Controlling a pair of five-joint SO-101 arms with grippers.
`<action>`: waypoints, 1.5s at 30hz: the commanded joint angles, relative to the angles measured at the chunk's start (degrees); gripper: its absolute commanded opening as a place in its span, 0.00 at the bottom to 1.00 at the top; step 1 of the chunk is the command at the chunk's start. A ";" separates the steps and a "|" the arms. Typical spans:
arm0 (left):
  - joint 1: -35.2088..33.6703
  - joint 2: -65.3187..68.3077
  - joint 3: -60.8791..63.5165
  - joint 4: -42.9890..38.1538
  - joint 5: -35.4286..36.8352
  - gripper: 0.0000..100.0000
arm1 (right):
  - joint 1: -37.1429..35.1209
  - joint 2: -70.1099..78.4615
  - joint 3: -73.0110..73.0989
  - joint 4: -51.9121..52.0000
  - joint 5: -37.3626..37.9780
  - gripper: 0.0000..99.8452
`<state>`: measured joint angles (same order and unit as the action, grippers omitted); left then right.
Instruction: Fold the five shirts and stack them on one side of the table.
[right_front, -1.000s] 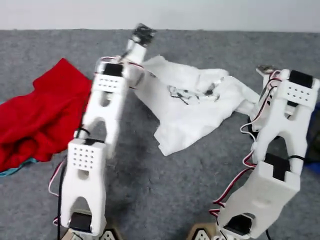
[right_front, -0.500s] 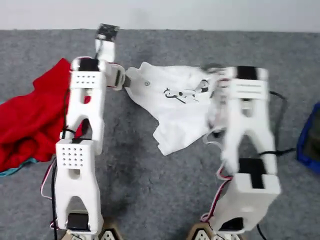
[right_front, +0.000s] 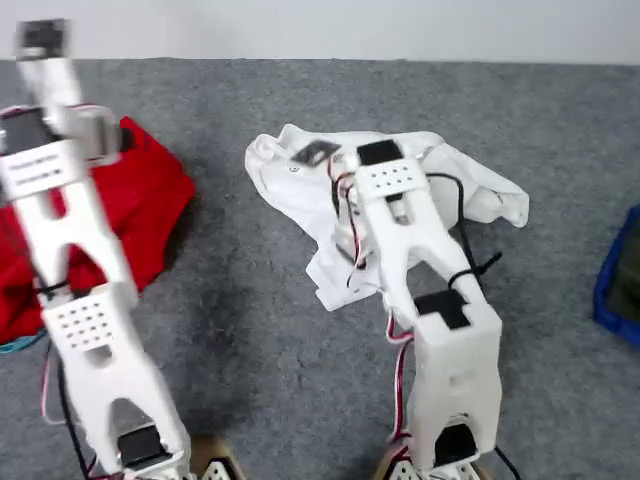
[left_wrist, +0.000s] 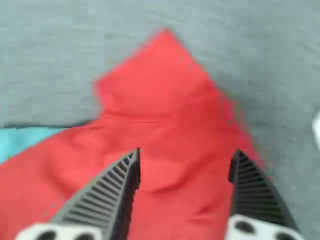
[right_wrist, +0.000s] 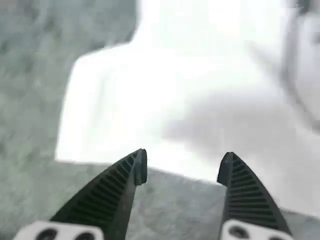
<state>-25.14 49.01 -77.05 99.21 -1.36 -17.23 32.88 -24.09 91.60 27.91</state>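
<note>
**Crumpled shirts await folding**

High view: a rumpled white shirt (right_front: 290, 180) lies mid-way across the surface (right_front: 250, 350), with a bunched red shirt (right_front: 150, 210) on the left arm's side. Left wrist view: the left end effector (left_wrist: 185, 155) gapes empty over red cloth. Right wrist view: the right end effector (right_wrist: 184, 155), also wide and empty, hangs at the white hem; a one-layer pinch could drag the heap.

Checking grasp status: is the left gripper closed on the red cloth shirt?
No, the left gripper stands open over the red cloth shirt, nothing between its jaws.
</note>
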 joint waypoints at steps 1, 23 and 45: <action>-3.87 -6.15 -2.15 1.58 -3.08 0.27 | 2.07 4.26 -15.03 2.15 1.76 0.25; -5.19 -12.22 4.26 1.58 -4.31 0.27 | 11.12 33.36 -47.30 11.56 12.31 0.01; 5.54 -12.22 9.01 1.58 -4.04 0.27 | 18.24 -17.98 31.65 11.56 27.87 0.01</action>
<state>-20.92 40.13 -67.91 99.38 -5.05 -2.02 23.65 -5.01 100.66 51.12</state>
